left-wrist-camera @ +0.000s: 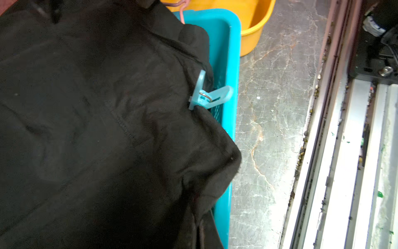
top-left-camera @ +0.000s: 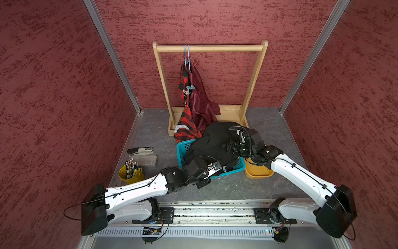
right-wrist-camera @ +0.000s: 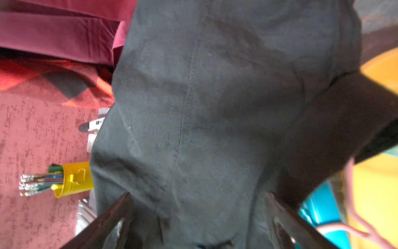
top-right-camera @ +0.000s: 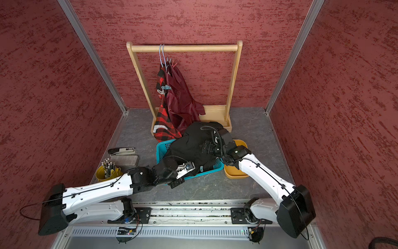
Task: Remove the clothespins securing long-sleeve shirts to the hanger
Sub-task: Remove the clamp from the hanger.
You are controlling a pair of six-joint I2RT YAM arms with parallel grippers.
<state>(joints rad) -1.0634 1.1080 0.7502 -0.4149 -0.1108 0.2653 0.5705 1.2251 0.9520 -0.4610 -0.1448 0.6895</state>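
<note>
The grey surface (top-left-camera: 226, 189) carries a wooden rack (top-left-camera: 210, 48) at the back. From its rail two wire hangers (top-left-camera: 187, 58) hold the plaid shirt (top-left-camera: 185, 120) and the maroon shirt (top-left-camera: 202, 101); both hems reach down to the base of the rack. The black shirt (top-left-camera: 213, 140) is off the rail. It lies heaped over the teal basket (top-left-camera: 182, 151) in front of the rack, and a pink hanger (left-wrist-camera: 182, 13) shows at its edge. A yellow tub (top-left-camera: 258, 172) stands just beside the basket.

The right gripper (right-wrist-camera: 198, 194) is over the black shirt with its fingers (right-wrist-camera: 116, 215) spread wide, and the cloth lies between them. The left gripper (top-left-camera: 216, 167) is at the near side of the basket with its fingers closed (they are hard to make out against the black cloth in the wrist view, so I cannot tell what they hold).

Far to the left stand a cup (top-left-camera: 131, 174) of pencils and a stapler (top-left-camera: 141, 150).

The smallest things are the pins. A teal pin (left-wrist-camera: 210, 94) is clipped on the edge of the black shirt at the near wall of the basket, near the left gripper. A blue pin (top-left-camera: 190, 87) and a pale pin (top-left-camera: 186, 92) sit just beside each other on the hanging shirts.
</note>
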